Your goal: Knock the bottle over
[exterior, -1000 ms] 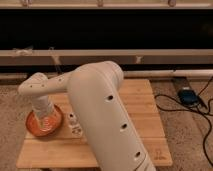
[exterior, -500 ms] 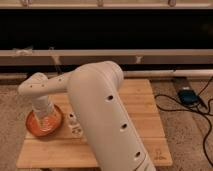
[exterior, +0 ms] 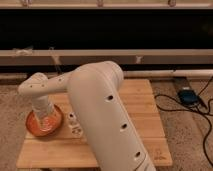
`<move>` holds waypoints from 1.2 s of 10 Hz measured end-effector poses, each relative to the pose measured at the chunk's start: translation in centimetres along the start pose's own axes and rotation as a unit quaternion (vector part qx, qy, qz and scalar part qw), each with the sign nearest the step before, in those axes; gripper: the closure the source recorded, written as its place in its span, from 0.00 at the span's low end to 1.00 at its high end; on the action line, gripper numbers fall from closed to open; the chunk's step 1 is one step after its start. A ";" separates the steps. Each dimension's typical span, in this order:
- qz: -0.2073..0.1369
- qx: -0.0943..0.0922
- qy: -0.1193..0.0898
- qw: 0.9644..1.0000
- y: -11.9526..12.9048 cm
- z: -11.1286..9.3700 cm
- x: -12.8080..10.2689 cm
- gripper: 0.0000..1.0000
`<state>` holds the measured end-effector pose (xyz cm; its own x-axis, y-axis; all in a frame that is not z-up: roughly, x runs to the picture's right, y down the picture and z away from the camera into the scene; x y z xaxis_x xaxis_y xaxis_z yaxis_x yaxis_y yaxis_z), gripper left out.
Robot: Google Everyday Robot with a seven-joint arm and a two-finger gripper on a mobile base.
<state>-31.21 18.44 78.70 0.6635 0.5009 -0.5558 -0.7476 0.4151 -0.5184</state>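
Gripper (exterior: pixel 45 119) is seen lowered over the plate (exterior: pixel 31 126), at approx. the plate's centre; whether it is spread or pressed together cannot be told, as the wrist is seen from above and the lower part is blurred against the plate. Nothing is seen held by it. The arm (exterior: pixel 102 112) is stretched from 5 o'clock of the view up to an elbow at 10 o'clock, then bent down to the plate; much of the table (exterior: pixel 145 117) is covered by it.

The bottle (exterior: pixel 73 118) is placed on the table at 3 o'clock of the plate, just beside its rim, apart from the gripper, betw. plate and arm; it appears to be upright. Sth. small and pale is seen close at the bottle's 6 o'clock; what it is, or whether it belongs to the bottle, cannot be told.

On the carpet (exterior: pixel 187 135), at 3 o'clock of the table, a blue box (exterior: pixel 187 95) w/ dark cables (exterior: pixel 207 107) is seen.
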 end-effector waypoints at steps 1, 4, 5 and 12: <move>0.000 0.000 0.000 1.000 0.0 0.0 0.0 0.35; -0.007 0.008 -0.013 1.000 0.1 -1.4 1.0 0.35; -0.011 0.010 -0.020 1.000 0.4 -2.6 1.5 0.35; -0.028 0.027 -0.041 0.998 2.6 -7.3 8.3 0.35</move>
<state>-27.46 18.16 68.00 0.7019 0.5352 -0.4700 -0.7108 0.4845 -0.5099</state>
